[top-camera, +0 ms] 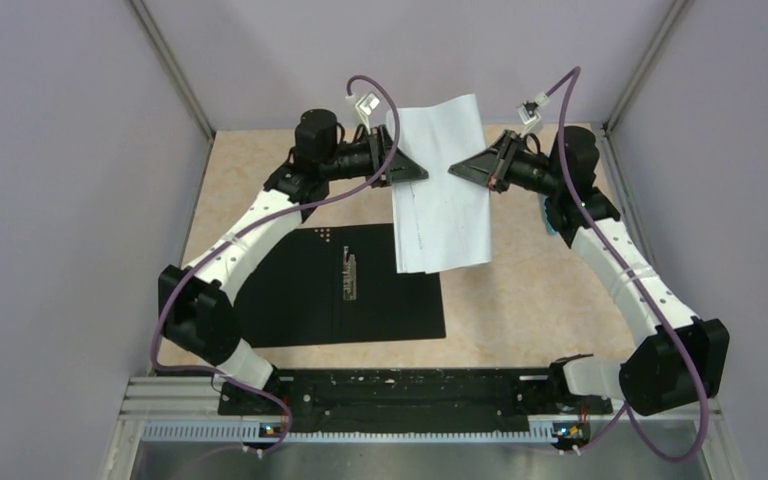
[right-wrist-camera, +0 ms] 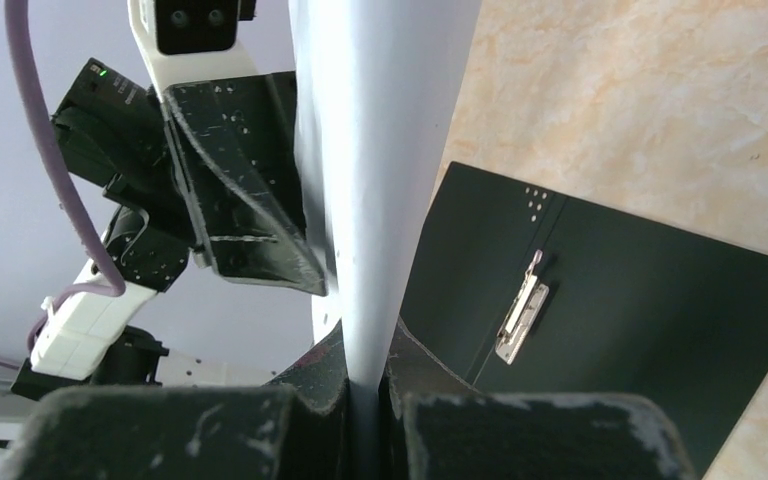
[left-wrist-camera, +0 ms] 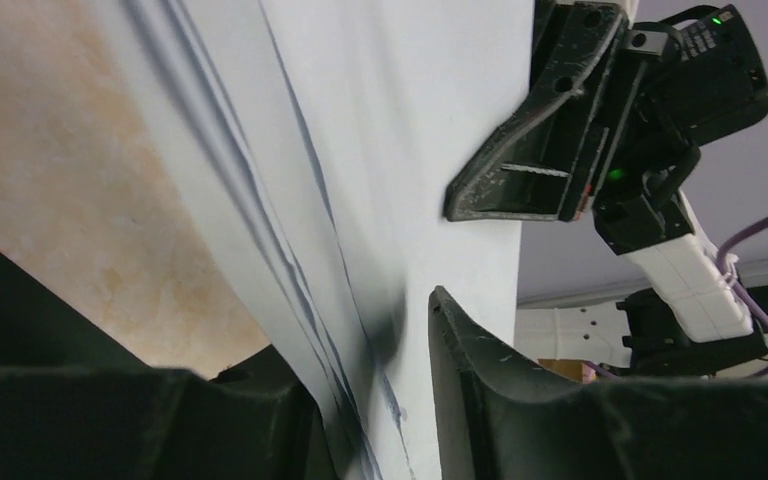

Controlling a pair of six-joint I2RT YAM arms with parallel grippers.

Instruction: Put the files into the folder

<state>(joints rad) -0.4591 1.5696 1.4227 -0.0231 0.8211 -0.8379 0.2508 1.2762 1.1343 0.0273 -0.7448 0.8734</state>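
Right wrist, right hand (right-wrist-camera: pixel 365 390) pinching files (right-wrist-camera: pixel 390 150), folder (right-wrist-camera: pixel 650 330) lying open

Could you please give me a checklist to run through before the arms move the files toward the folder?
1. Right pincer clamped on the files: ok, the sheets are pinched between its fingers.
2. Left pincer clamped on the files: not ok, its jaws stand apart around the sheets.
3. Folder lying open, black inside up: ok.
4. Files over the folder: not ok, they hang in the air and overlap only its far right corner in the top view.
5. Sheets squared up: not ok, their edges are fanned.
6. Folder's clip ready to take sheets: cannot tell.
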